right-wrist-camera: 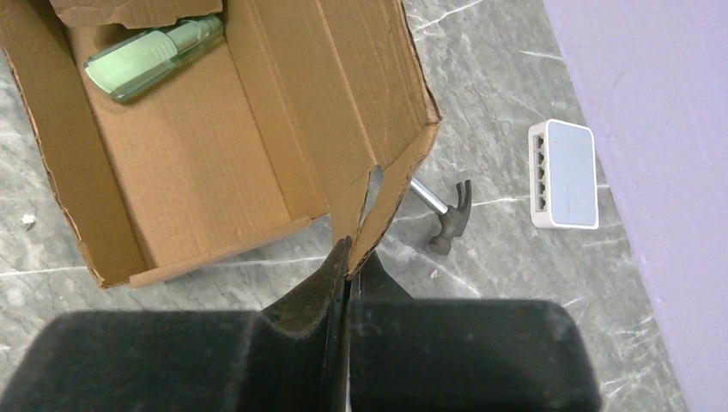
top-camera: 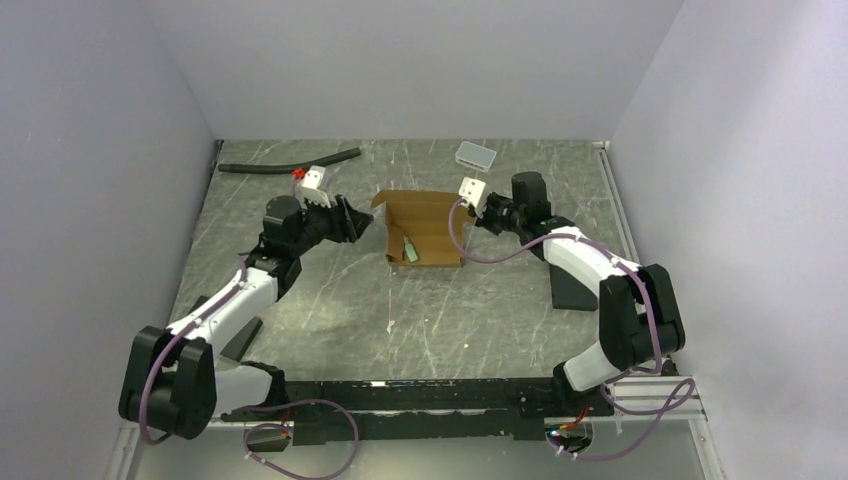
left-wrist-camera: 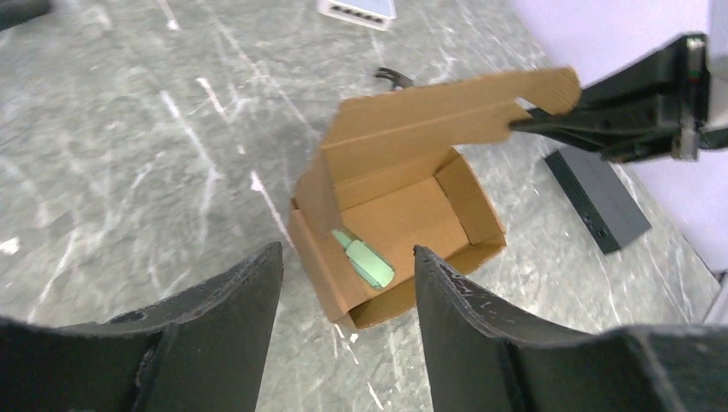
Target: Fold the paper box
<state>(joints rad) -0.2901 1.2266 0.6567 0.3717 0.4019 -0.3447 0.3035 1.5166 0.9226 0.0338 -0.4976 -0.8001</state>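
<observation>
The brown paper box (top-camera: 432, 222) stands open in the middle of the table, with a green bottle (top-camera: 409, 249) lying inside. My right gripper (top-camera: 466, 207) is shut on the edge of the box's raised lid flap (right-wrist-camera: 382, 112); its jaws (right-wrist-camera: 350, 253) pinch the cardboard corner. My left gripper (top-camera: 357, 222) is open and empty, just left of the box and apart from it. In the left wrist view the box (left-wrist-camera: 403, 215) and the bottle (left-wrist-camera: 365, 262) show between my open fingertips (left-wrist-camera: 346, 249), and the right gripper (left-wrist-camera: 549, 120) holds the flap's end.
A small white-grey tray-like device (top-camera: 476, 155) sits behind the box. A small hammer (right-wrist-camera: 446, 215) lies beside the box's far side. A black hose (top-camera: 290, 162) lies at the back left. A flat black slab (top-camera: 572, 285) lies under my right arm.
</observation>
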